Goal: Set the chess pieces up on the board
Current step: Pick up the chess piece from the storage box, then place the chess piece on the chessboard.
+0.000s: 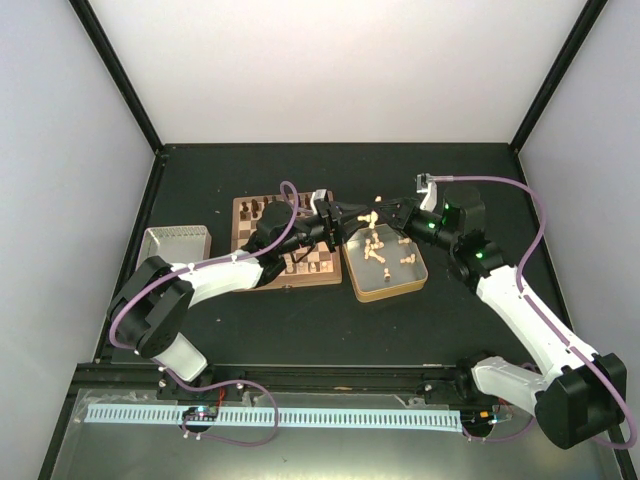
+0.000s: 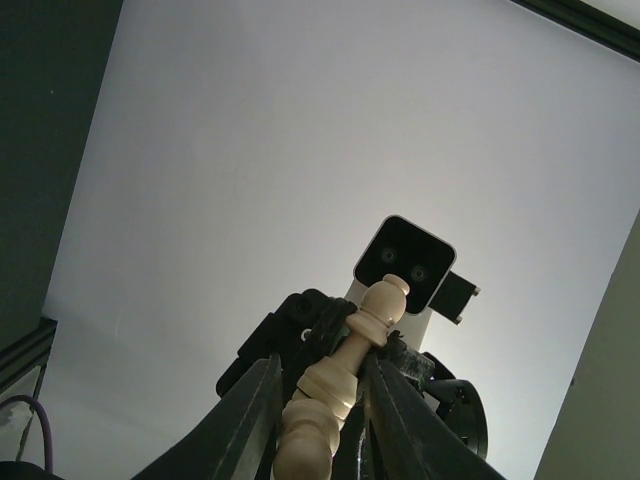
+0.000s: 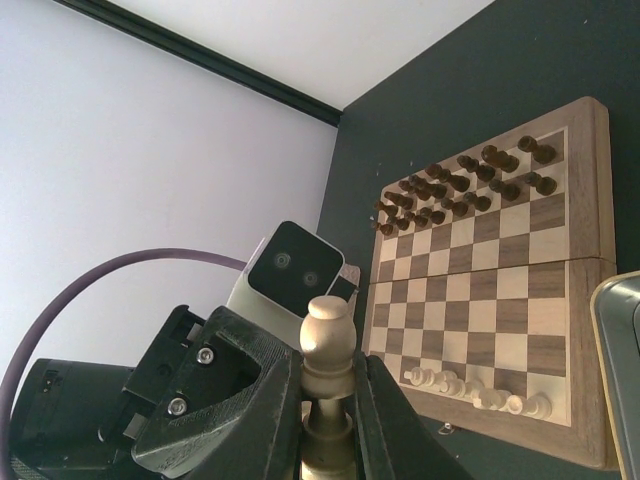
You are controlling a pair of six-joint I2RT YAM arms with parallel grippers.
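Done: dark pieces [image 3: 470,185] fill two rows on one side of the board [image 3: 480,290], and a short row of pale pieces [image 3: 475,392] stands along the opposite edge.
Left to do: by my judgement, more than half the pale set. Several loose pieces [image 1: 375,250] lie in the tin [image 1: 385,295] beside the board on the surface [image 1: 300,330].
Piece in hand: one pale piece [image 3: 328,330] is in the air over the tin's far edge, where both tools meet.
Right tool [image 3: 328,365]: clamped on that piece.
Left tool [image 2: 322,372]: its fingers flank a pale piece closely. I cannot tell whether it grips.
Top view only: the tin's contents and both arms.
Right wrist only: the board's rows, which are partly hidden from above.
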